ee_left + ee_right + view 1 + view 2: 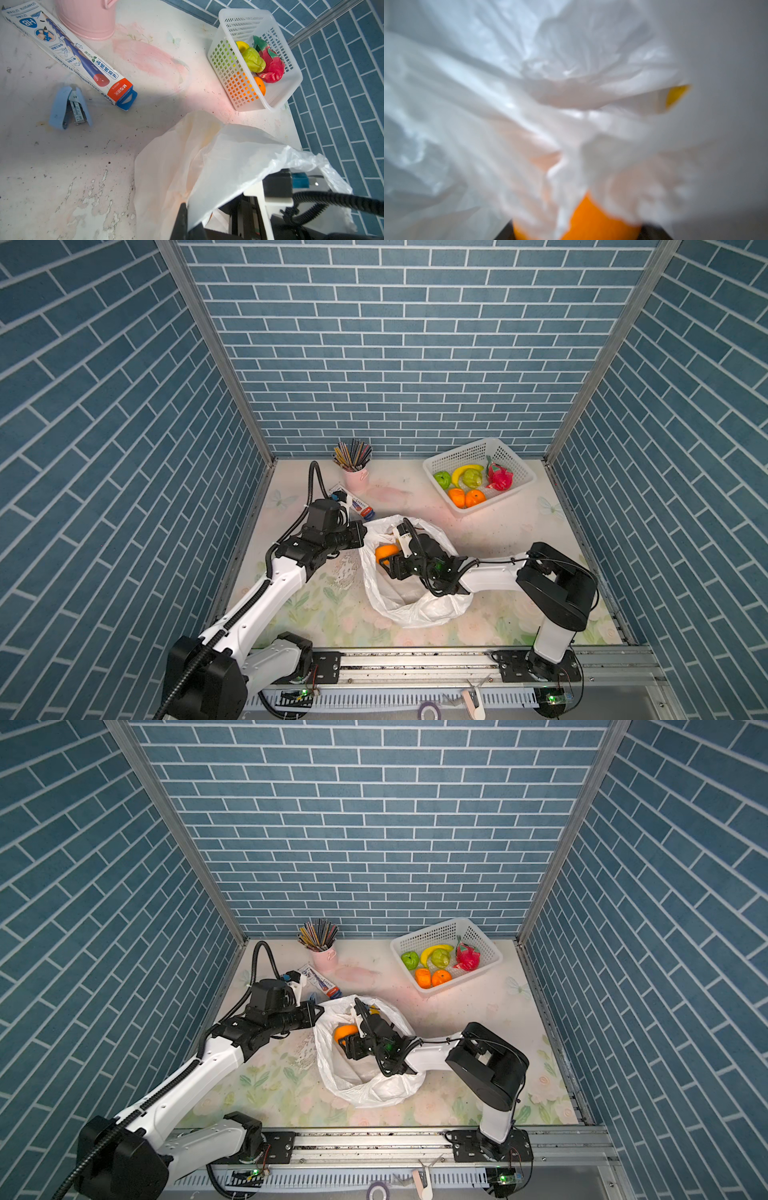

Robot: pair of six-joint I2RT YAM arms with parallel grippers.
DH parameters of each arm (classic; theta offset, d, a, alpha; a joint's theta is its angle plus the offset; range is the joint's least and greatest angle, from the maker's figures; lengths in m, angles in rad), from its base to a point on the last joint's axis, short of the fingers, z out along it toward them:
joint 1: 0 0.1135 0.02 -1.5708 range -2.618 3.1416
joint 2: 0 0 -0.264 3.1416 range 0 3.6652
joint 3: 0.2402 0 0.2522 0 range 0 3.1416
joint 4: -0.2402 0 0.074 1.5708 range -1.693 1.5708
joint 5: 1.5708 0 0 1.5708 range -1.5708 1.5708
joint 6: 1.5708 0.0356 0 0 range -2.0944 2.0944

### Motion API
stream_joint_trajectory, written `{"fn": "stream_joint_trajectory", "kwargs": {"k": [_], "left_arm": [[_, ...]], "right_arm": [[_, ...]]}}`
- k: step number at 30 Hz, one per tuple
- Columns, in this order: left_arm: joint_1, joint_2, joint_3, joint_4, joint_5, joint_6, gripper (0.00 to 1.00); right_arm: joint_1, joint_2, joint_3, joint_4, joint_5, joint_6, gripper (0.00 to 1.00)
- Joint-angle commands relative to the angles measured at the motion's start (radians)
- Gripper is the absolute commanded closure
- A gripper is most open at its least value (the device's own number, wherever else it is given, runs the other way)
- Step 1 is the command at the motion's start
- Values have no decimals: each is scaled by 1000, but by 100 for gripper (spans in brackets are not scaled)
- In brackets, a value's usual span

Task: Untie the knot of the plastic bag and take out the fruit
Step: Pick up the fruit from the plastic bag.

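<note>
The white plastic bag (pixel 411 605) lies open in the middle of the table in both top views. Its knot is out of view. My left gripper (pixel 362 533) is shut on the bag's rim (pixel 207 187) at its far left side and holds it up. My right gripper (pixel 384 563) reaches into the bag's mouth, its jaws shut on an orange (pixel 386 551), which fills the gap between them in the right wrist view (pixel 591 220). A yellow fruit (pixel 677 97) peeks out from under the film deeper in the bag.
A white basket (pixel 457 450) at the back right holds green fruits, a banana, a dragon fruit (pixel 498 477) and two oranges. A pink cup of pencils (pixel 355 479), a pencil box (pixel 68 56) and a blue stapler (pixel 69 108) lie behind the left arm.
</note>
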State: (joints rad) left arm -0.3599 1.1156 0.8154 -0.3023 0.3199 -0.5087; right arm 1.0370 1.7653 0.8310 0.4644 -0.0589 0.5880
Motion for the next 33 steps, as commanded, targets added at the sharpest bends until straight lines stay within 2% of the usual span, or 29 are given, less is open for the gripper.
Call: {"fn": "stream_joint_trajectory", "kwargs": {"k": [1,7,14,26,31,33], "left_arm": [[6,7,-10,16,-3,-4,94],[4,15,-12,6,-11,7,93],[4,18,-15,12,-13,7,91],[0,21,-25,22,-19,7,90],[-2,21,-32,25,-15,6,81],[-4,21,-33,27,-10,6,70]], "right_arm": [[26,-52,-3,-40,24,-58,34],[53,-118,2,-63,8,-96,34],[61,-252,-30,-111,50,-105,34],[61,-413,-55,-97,55,-129,34],[61,-451,-49,-78,78,-128,34],[61,-466,-46,-71,91,-127,34]]}}
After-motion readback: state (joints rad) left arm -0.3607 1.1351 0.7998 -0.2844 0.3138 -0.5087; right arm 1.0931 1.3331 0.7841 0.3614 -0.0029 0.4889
